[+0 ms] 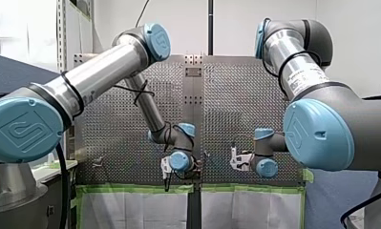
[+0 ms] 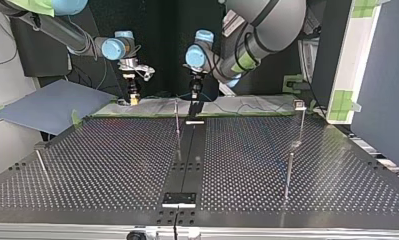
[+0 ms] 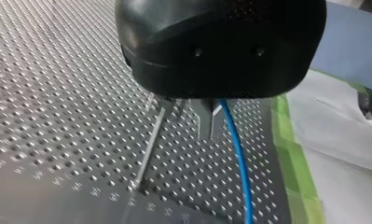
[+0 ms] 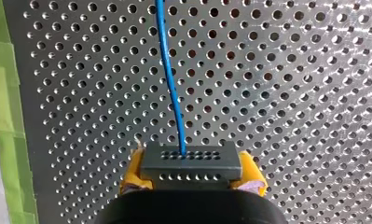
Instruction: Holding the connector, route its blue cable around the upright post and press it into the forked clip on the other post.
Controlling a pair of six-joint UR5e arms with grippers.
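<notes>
Perforated table [image 4: 314, 93], right wrist view alone shows fingers [image 4: 251, 171] clamping connector [image 4: 190, 165]

Perforated table [image 2: 112, 160], taped along one edge.
Black centre strip [image 2: 189, 150] down the middle; green tape [image 3: 298, 177] bordering the top view's far edge, white sheet [image 3: 347, 154] just beyond; grey-blue panel [image 2: 52, 105] at that view's left.

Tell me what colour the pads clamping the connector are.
Yellow pads, either side of the dark connector; clearest in the right wrist view.
</notes>
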